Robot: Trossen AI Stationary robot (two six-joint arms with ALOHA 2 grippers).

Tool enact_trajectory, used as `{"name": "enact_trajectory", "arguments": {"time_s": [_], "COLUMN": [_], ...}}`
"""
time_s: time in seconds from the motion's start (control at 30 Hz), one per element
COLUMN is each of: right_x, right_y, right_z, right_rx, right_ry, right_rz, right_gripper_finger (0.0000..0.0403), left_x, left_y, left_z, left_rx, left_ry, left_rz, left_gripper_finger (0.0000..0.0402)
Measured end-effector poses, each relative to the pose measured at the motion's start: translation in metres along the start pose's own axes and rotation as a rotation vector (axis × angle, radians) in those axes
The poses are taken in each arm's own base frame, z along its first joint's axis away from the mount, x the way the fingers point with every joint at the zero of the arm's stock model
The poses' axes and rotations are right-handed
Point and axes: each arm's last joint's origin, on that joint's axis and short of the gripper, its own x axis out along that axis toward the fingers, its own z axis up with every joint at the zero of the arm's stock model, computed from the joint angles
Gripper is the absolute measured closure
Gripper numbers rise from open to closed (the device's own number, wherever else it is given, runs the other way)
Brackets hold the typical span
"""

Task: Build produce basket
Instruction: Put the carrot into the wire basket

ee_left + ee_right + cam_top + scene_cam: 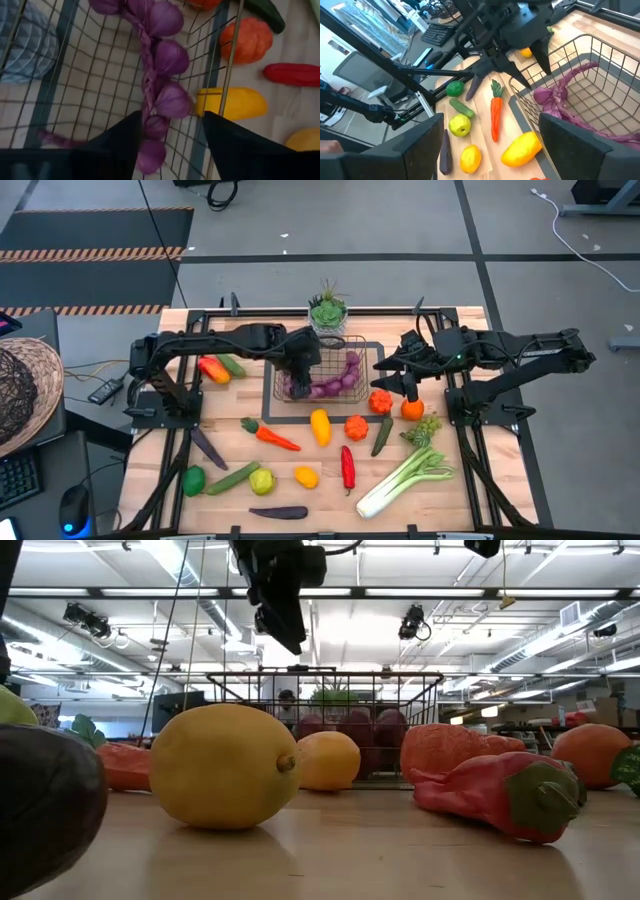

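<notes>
- Writing or brand marks: none can be read on the things on the light wooden table point(150, 480).
- Near the table's left rear edge lie a red-and-orange toy pepper point(212, 368) and a small green toy vegetable point(233, 365), side by side, beside the left arm.
- Along the left front lie a dark purple toy pod point(208, 447), a round green toy fruit point(193, 479), a green toy cucumber point(232, 477), a yellow-green toy apple point(262, 480) and a dark purple toy eggplant point(279, 512).
- Left tool point(297, 376) hangs over the left end of the basket, its two dark fingers point(120, 145) spread apart and gripping nothing, with the purple string showing between them in the left wrist view.
- Rectangular dark wire basket point(372, 361) stands at the table's middle rear; inside it lies a string of purple toy bulbs point(337, 380), and nothing else can be seen in it.
- A small patterned pot with a green succulent point(327, 315) stands just behind the basket.
- In front of the basket lie an orange toy carrot point(272, 436), a yellow toy pepper point(320, 426), a yellow toy lemon point(306, 476), an orange toy pumpkin point(356, 427) and a red toy chili point(347, 467).
- Right tool point(405, 388) hovers just right of the basket, jaws apart and empty, close to an orange-red ribbed toy fruit point(380, 401), a dark green toy cucumber point(383, 434) and a round toy orange point(412, 409).
- Farthest right lie green toy grapes point(424, 428) and a pale green toy leek point(405, 480).
</notes>
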Motion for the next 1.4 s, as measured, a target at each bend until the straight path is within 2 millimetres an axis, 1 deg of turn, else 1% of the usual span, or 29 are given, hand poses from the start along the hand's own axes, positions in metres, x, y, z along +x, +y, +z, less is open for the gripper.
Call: {"name": "enact_trajectory", "arguments": {"time_s": [0.1,0.23,0.33,0.43,0.5,0.57,0.7,0.83,0.93,1.07,1.2,1.4], "right_x": [0.000,0.001,0.004,0.009,0.013,0.017,0.023,0.027,0.029,0.029,0.029,0.029], "right_y": [-0.001,-0.003,-0.005,-0.005,-0.006,-0.006,-0.006,-0.006,-0.007,-0.007,-0.007,-0.007], "right_z": [-0.001,-0.004,-0.006,-0.007,-0.008,-0.010,-0.012,-0.014,-0.014,-0.015,-0.015,-0.015], "right_rx": [-0.001,-0.004,-0.005,-0.006,-0.007,-0.008,-0.005,-0.006,0.001,0.026,0.025,0.028], "right_ry": [0.009,0.040,0.056,0.065,0.078,0.092,0.122,0.136,0.144,0.151,0.155,0.157], "right_rz": [-0.007,-0.040,-0.070,-0.077,-0.085,-0.087,-0.086,-0.089,-0.096,-0.092,-0.093,-0.092], "right_gripper_finger": [0.0074,0.0074,0.0074,0.0074,0.0074,0.0074,0.0074,0.0074,0.0074,0.0074,0.0074,0.0074], "left_x": [-0.021,-0.048,-0.057,-0.057,-0.052,-0.045,-0.033,-0.014,0.002,0.025,0.047,0.068], "left_y": [-0.003,-0.014,-0.027,-0.041,-0.051,-0.061,-0.082,-0.104,-0.115,-0.118,-0.116,-0.109], "left_z": [0.007,0.007,0.003,-0.004,-0.015,-0.026,-0.043,-0.055,-0.066,-0.087,-0.105,-0.127], "left_rx": [-0.021,-0.011,0.018,0.049,0.099,0.158,0.229,0.283,0.313,0.344,0.356,0.337], "left_ry": [0.006,0.069,0.119,0.188,0.262,0.333,0.412,0.381,0.348,0.379,0.378,0.392], "left_rz": [-0.001,-0.009,-0.060,-0.178,-0.230,-0.244,-0.261,-0.271,-0.268,-0.229,-0.183,-0.165], "left_gripper_finger": [0.0167,0.0171,0.0180,0.0189,0.0194,0.0200,0.0207,0.0204,0.0201,0.0202,0.0198,0.0174]}}
